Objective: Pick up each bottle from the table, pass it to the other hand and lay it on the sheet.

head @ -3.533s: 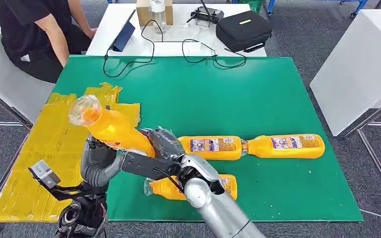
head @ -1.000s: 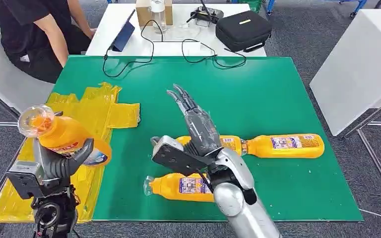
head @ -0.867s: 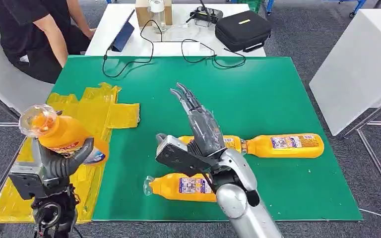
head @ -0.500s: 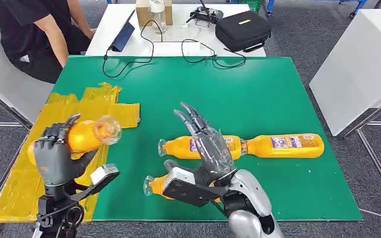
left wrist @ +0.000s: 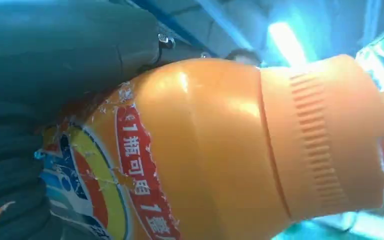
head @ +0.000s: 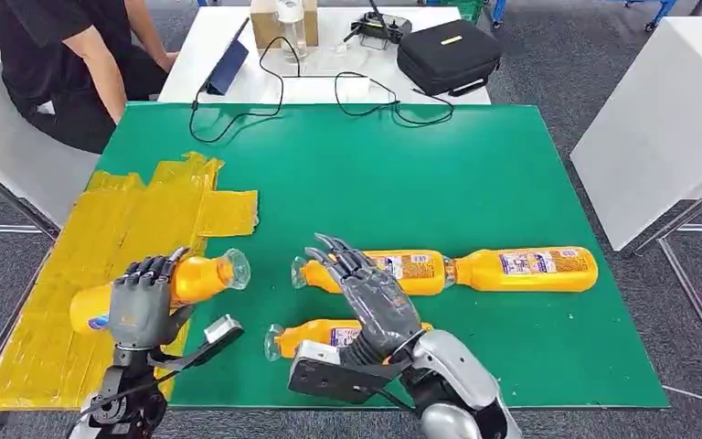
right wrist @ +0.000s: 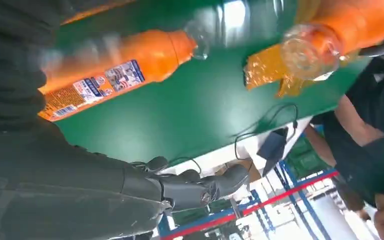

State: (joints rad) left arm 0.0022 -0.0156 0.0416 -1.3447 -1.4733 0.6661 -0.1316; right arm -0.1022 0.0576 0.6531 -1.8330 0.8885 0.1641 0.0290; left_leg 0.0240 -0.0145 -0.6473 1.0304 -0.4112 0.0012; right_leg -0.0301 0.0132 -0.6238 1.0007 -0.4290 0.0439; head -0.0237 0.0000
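Yellow sheet point(head: 46, 302) lies at the table's left edge, and the left hand point(head: 143, 306) grips the held bottle point(head: 199, 277) directly over it, long axis roughly level, cap end pointing right toward the green mat point(head: 402, 174). Setting it down looks like a short drop. Further right, the right hand point(head: 370, 293) hovers empty, fingers spread, high above the nearest lying bottle point(head: 306, 338), whose axis runs left-right.
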